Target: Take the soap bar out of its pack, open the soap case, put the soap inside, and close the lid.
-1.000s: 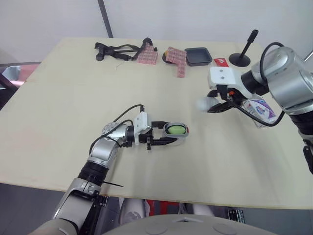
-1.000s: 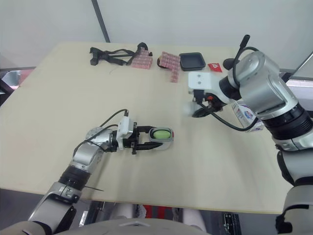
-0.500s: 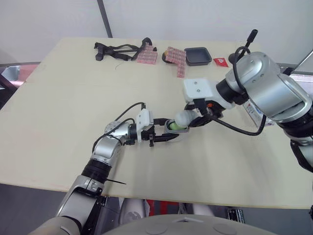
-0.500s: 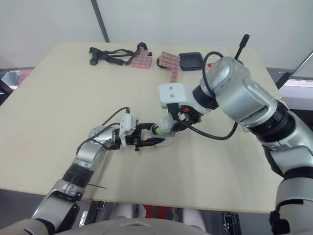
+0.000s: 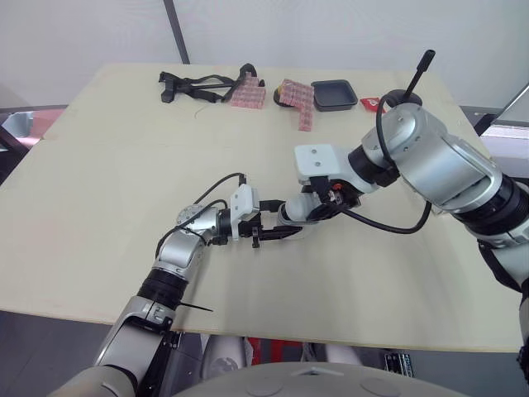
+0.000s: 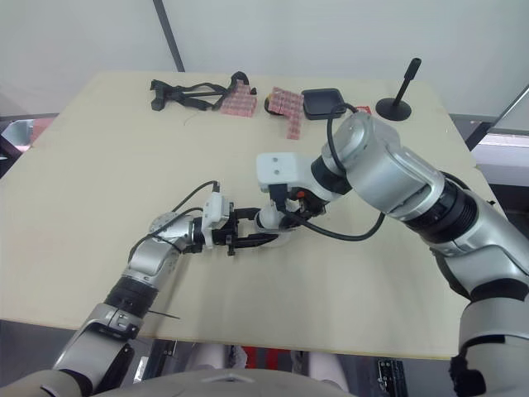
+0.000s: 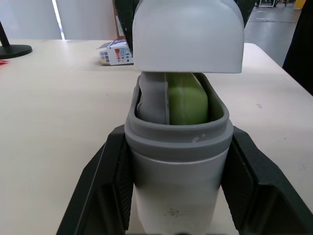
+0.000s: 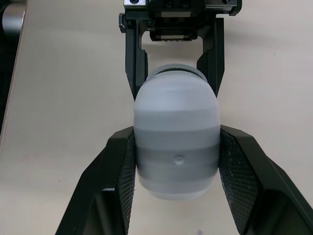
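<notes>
My left gripper (image 5: 277,225) is shut on the grey soap case (image 7: 178,161), holding it by both sides at the middle of the table (image 5: 107,165). The green soap bar (image 7: 188,100) sits inside the case's open mouth. My right gripper (image 5: 318,207) is shut on the pale grey lid (image 8: 176,142). The lid (image 7: 188,34) hangs just above the case's rim (image 8: 176,71), lined up with it and a small gap apart. The soap pack (image 7: 116,52), a white printed box, lies on the table beyond them.
Along the far edge lie a black strap tool (image 5: 194,85), two red patterned packets (image 5: 297,99), a black tray (image 5: 335,93), a small red sachet (image 5: 372,103) and a black stand (image 5: 409,83).
My right arm swung left across the table with the lid, from the right side to the case's open end. The left gripper kept hold of the case and barely shifted.
</notes>
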Controlling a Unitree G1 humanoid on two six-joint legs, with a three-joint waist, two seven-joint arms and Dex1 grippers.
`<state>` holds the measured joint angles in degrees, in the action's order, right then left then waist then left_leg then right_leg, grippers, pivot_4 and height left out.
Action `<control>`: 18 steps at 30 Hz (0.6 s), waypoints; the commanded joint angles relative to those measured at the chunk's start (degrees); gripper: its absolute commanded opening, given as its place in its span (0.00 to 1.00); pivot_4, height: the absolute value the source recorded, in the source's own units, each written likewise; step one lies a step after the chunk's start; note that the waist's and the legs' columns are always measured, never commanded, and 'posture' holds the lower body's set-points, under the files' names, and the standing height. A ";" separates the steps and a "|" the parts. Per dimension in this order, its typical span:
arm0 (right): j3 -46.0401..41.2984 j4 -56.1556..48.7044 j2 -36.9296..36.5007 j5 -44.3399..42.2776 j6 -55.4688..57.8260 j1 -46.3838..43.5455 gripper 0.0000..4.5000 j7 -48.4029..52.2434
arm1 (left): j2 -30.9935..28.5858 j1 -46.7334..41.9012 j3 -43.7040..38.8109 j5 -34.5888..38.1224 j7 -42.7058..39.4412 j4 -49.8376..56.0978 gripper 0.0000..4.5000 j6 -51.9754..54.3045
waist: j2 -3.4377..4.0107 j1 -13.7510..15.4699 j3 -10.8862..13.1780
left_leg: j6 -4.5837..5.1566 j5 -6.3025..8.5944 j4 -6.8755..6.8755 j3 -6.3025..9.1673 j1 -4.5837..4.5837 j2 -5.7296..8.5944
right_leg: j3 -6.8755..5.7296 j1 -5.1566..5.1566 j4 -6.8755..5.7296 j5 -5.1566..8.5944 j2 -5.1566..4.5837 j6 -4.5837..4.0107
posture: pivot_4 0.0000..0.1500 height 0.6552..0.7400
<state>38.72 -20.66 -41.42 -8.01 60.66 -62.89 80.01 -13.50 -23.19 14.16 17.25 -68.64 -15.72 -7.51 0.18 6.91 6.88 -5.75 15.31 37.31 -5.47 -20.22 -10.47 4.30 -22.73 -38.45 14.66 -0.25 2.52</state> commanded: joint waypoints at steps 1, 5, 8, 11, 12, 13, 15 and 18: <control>-0.40 0.08 1.00 -0.75 -0.10 -1.42 0.43 -1.25 | -0.13 -0.13 -0.43 -0.16 0.17 0.66 0.42 -0.81 | 0.00 0.00 0.00 | 0.00 0.00 0.00 0.00 0.01 0.00 | 0.00 0.00 0.00 0.00 0.00 0.00 | 1.00 1.00; 0.25 0.25 1.28 -1.03 0.04 -1.41 0.43 -1.82 | -0.14 -0.04 -0.47 -0.20 0.32 0.71 0.42 -0.83 | 0.00 0.01 0.00 | 0.00 0.00 0.00 0.00 0.01 0.00 | 0.02 0.02 0.00 0.00 -0.02 0.00 | 1.00 1.00; 0.57 0.30 1.56 -1.28 0.35 -1.55 0.43 -2.06 | -0.25 -0.05 -0.55 -0.19 0.35 0.77 0.42 -0.86 | 0.00 -0.03 0.00 | -0.01 0.00 -0.01 0.00 0.06 0.00 | 0.01 0.02 -0.01 0.00 -0.01 0.00 | 1.00 1.00; 1.07 0.58 1.99 -1.26 0.68 -1.88 0.43 -2.45 | -0.35 0.00 -0.59 -0.19 0.40 0.83 0.42 -0.89 | 0.00 -0.09 0.00 | -0.01 0.00 -0.01 -0.01 0.07 0.00 | 0.03 0.03 -0.01 0.00 -0.02 0.00 | 1.00 1.00; 1.14 0.66 2.25 -1.27 0.73 -1.94 0.43 -2.71 | -0.37 0.03 -0.59 -0.19 0.42 0.86 0.42 -0.90 | 0.00 -0.11 0.00 | -0.01 0.00 -0.01 -0.02 0.08 0.00 | 0.03 0.04 -0.01 0.00 -0.03 0.00 | 1.00 1.00; 1.20 0.77 2.53 -1.27 0.76 -1.95 0.43 -3.00 | -0.38 0.04 -0.58 -0.18 0.43 0.90 0.42 -0.90 | 0.00 -0.14 0.00 | -0.01 0.00 -0.01 -0.01 0.09 0.00 | 0.03 0.04 -0.01 0.00 -0.05 0.00 | 1.00 1.00; 1.58 0.87 2.72 -1.17 0.80 -1.78 0.43 -3.36 | -0.39 0.14 -0.56 -0.13 0.47 1.09 0.42 -0.87 | 0.00 -0.19 0.00 | -0.01 0.00 -0.01 -0.02 0.09 0.00 | 0.03 0.05 -0.01 0.00 -0.07 0.00 | 1.00 1.00; 2.01 0.91 2.58 -1.13 0.85 -1.56 0.43 -3.48 | -0.41 0.21 -0.52 -0.05 0.51 1.30 0.42 -0.78 | 0.00 -0.29 0.00 | -0.01 0.00 -0.02 -0.02 0.12 0.00 | 0.03 0.07 -0.01 0.00 -0.08 0.00 | 1.00 1.00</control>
<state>40.23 -19.41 -39.26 -8.54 61.58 -63.62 77.12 -13.84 -23.03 14.08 17.27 -68.38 -15.71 -7.55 0.17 6.62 6.88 -5.77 15.30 37.29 -5.49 -20.10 -10.47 4.32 -22.65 -38.46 14.66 -0.33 2.52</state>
